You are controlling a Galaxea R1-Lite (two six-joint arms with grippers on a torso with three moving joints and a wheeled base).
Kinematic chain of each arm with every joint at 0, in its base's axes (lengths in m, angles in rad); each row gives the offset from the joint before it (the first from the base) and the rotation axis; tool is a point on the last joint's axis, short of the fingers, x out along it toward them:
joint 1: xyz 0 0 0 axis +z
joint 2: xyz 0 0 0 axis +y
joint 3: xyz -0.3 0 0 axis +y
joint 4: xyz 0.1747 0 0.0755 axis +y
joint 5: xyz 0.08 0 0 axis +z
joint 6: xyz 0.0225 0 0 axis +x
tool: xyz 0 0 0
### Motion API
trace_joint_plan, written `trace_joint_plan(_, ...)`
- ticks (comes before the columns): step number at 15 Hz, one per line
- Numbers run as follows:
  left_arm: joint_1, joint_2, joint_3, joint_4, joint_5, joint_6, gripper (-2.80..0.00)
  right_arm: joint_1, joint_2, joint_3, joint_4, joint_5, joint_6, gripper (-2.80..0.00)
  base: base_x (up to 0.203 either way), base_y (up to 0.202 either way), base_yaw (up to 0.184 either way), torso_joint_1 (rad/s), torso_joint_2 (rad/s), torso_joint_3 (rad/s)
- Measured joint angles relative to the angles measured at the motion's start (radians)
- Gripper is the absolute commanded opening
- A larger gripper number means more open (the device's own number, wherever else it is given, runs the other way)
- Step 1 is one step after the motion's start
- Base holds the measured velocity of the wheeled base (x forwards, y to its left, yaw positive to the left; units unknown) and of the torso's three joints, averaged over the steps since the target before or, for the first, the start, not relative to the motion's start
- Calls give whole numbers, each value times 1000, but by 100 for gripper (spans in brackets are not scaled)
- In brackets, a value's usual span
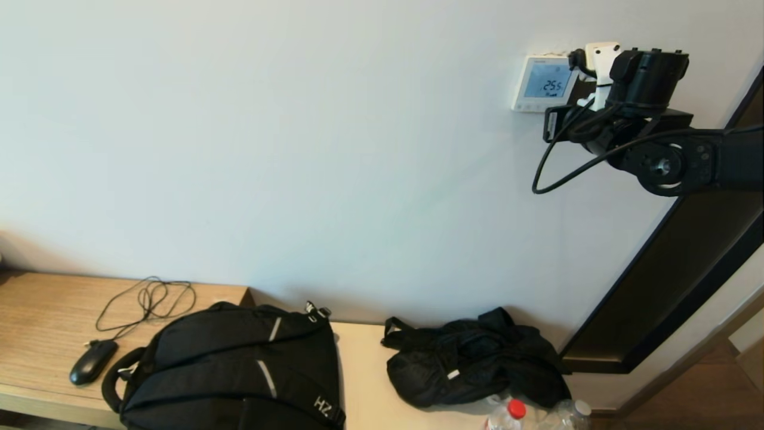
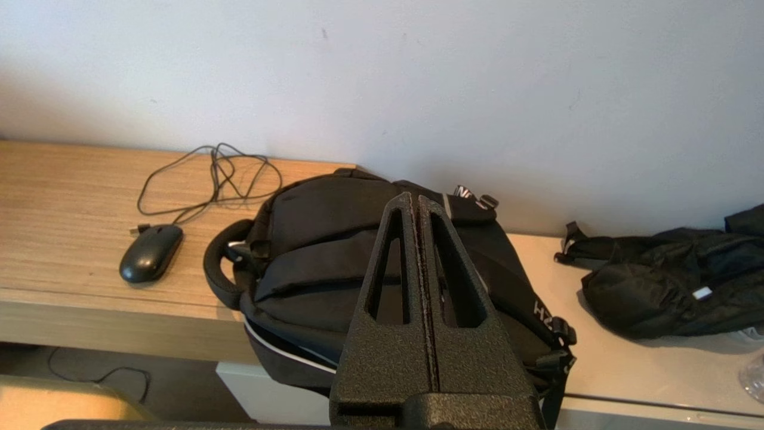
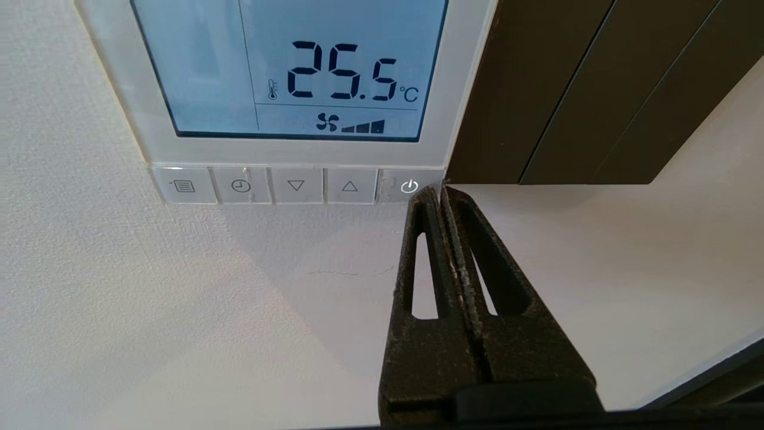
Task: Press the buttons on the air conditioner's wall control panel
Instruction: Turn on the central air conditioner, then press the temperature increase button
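Wall control panel point(image 3: 286, 83) sits high on the white wall, right beside a dark brown plate point(image 3: 537, 89), screen lit pale blue showing 25.5°C. Right gripper point(image 3: 440, 190) is pinched fully together, holding nothing, tips right at the power button point(image 3: 409, 186), last in the buttons point(image 3: 295, 186) row. Left gripper point(image 2: 416, 200) is clamped closed too, empty, hanging over the black backpack point(image 2: 334, 251).

Bare white wall point(image 3: 149, 310) lay open below and to the left of the small square white plastic control panel point(image 3: 459, 89). A dark brown flat plate point(image 3: 537, 89) butted against its right edge, hemming that side. The black right gripper point(image 3: 440, 190), fingers pressed together, had its tips at the power button point(image 3: 409, 186), the last of the row of pale buttons point(image 3: 295, 186).
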Motion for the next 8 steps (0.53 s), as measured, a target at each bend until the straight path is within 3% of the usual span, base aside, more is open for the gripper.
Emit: trace_joint_plan(8, 0, 0, 0, 0, 0, 0, -280, 38, -84, 111, -9, -9, 4, -280, 0, 0, 0, 0, 0, 0)
